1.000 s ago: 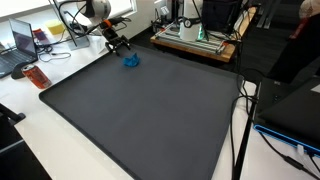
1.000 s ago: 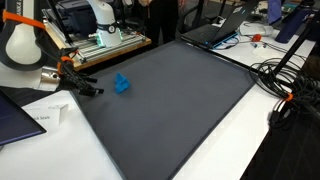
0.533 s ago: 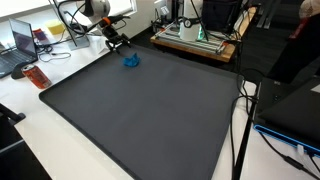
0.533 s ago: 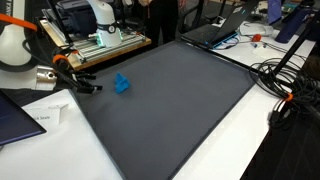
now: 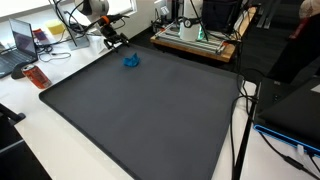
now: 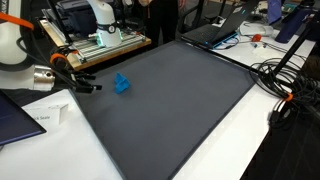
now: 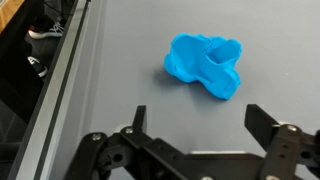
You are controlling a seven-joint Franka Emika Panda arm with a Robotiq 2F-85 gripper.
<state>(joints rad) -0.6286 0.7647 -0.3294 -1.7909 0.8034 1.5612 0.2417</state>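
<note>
With the tool [image 7: 197, 120] apart and empty at lower frame, an off-centre descent could push the blue lump [image 7: 205, 65] across the dark mat [image 7: 110, 70] rather than straddle it.

Soft, even indoor light fills every view; shadows are faint. The dark mat [image 5: 150, 110] reads matte and looks greyer in the wrist view, where the blue lump [image 7: 205, 65] is sharp, lightly shaded at its 6 o'clock edge. Both exterior views are coarse; the white worktop [image 6: 250, 140] looks nearly washed out.
</note>
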